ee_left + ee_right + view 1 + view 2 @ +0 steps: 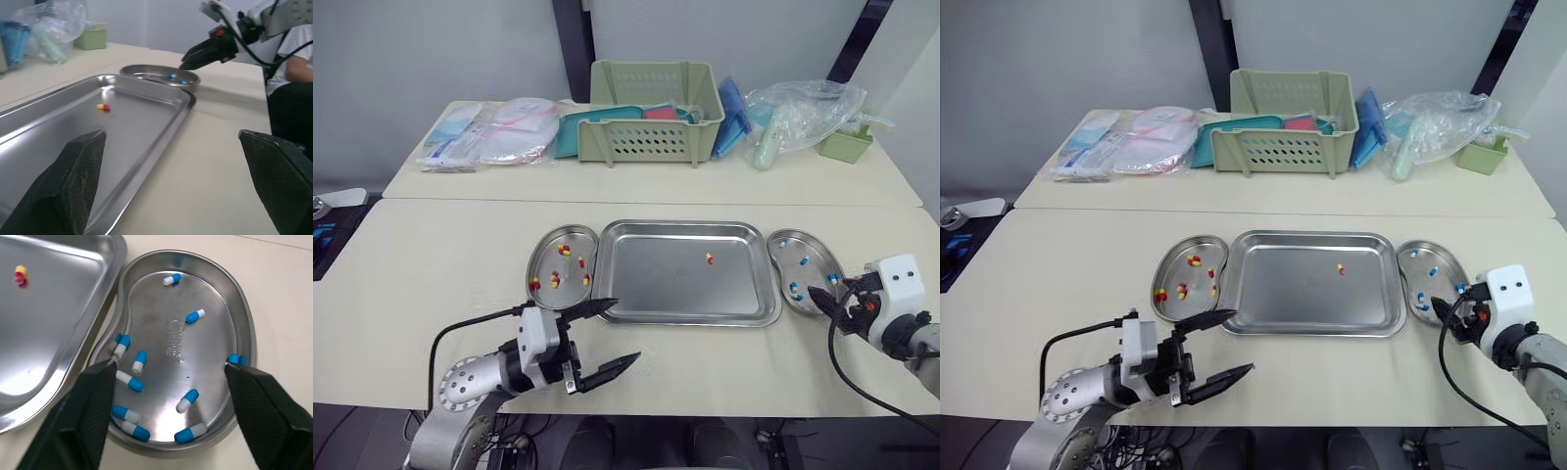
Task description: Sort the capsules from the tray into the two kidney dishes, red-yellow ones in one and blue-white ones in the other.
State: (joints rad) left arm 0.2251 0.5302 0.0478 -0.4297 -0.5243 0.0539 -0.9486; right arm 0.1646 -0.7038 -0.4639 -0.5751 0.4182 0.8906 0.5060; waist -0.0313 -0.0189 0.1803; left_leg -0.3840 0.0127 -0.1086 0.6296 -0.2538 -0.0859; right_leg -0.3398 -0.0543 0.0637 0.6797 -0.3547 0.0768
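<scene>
The steel tray (656, 279) lies mid-table and holds one red-yellow capsule (709, 258), which the left wrist view also catches (103, 106). Touching the tray's left side, a kidney dish (546, 262) holds several red-yellow capsules. At the tray's right side, the other kidney dish (205, 347) holds several blue-white capsules. My left gripper (625, 333) is open and empty near the table's front edge, at the tray's front left corner. My right gripper (169, 364) hovers open and empty over the near end of the right dish.
The table behind carries a green basket (651, 113), flat packets (489, 132), a clear plastic bag (803, 113) and a small green container (845, 145). In the left wrist view, a person in a white shirt (296, 58) sits beyond the table's right end.
</scene>
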